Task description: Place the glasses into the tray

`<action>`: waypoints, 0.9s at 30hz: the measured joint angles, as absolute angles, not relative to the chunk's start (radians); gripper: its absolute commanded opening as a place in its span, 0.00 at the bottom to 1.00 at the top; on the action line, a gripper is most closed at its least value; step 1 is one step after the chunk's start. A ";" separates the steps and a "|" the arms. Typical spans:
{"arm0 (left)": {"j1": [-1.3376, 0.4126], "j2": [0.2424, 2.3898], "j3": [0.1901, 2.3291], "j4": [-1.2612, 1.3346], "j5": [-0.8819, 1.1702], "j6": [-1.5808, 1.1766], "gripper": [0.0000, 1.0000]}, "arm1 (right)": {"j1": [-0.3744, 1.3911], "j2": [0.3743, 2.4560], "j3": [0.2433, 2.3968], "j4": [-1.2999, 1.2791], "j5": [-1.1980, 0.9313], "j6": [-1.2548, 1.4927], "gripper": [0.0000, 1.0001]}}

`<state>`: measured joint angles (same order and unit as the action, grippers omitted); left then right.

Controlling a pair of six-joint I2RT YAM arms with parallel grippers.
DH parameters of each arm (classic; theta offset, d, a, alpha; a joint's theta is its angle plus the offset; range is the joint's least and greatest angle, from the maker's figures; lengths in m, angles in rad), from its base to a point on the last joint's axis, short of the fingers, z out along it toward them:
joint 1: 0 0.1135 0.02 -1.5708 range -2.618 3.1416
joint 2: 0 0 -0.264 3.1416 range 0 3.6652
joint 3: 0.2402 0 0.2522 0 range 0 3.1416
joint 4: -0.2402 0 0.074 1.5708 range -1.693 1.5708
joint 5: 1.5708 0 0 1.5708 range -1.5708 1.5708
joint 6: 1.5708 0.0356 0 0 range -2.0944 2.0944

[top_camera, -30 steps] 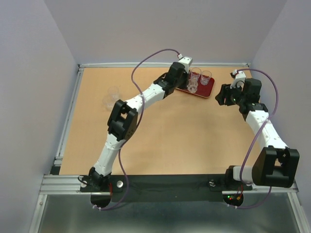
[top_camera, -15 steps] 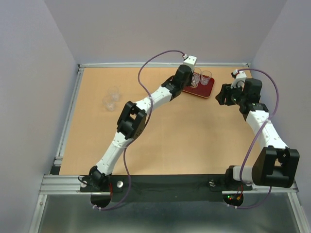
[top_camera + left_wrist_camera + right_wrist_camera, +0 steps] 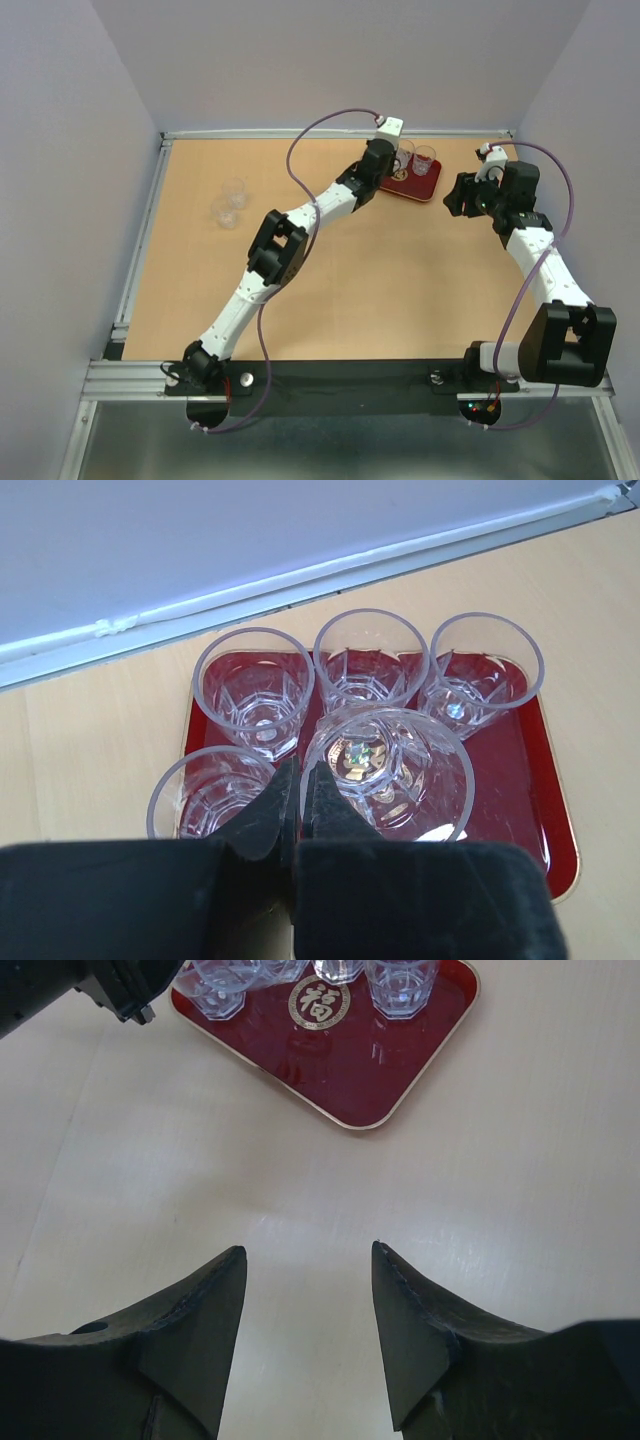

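The dark red tray (image 3: 426,188) lies at the far right of the table. In the left wrist view the tray (image 3: 525,800) holds three clear glasses in its back row (image 3: 370,665) and one at the front left (image 3: 208,792). My left gripper (image 3: 300,780) is shut on the rim wall of another glass (image 3: 400,770) over the gold emblem, one finger inside and one outside. Two more glasses (image 3: 234,190) (image 3: 222,212) stand on the table at the far left. My right gripper (image 3: 308,1260) is open and empty, over bare table near the tray (image 3: 340,1070).
A metal rail and the grey back wall (image 3: 300,570) run just behind the tray. The left arm (image 3: 300,215) stretches diagonally across the table's middle. The right arm (image 3: 535,250) stands along the right edge.
My left arm has reached a little farther back and down, keeping the held glass over the tray. The right arm has not moved.
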<state>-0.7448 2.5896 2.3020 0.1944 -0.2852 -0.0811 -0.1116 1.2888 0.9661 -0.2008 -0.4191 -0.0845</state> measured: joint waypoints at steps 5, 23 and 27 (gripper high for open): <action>-0.745 2.616 2.308 0.212 -0.298 -0.076 0.08 | -0.112 1.289 0.966 -0.201 -0.419 -0.084 0.59; -0.745 2.636 2.312 0.233 -0.316 -0.076 0.26 | -0.112 1.289 0.966 -0.201 -0.419 -0.084 0.59; -0.745 2.636 2.312 0.241 -0.316 -0.077 0.26 | -0.112 1.289 0.966 -0.201 -0.419 -0.084 0.59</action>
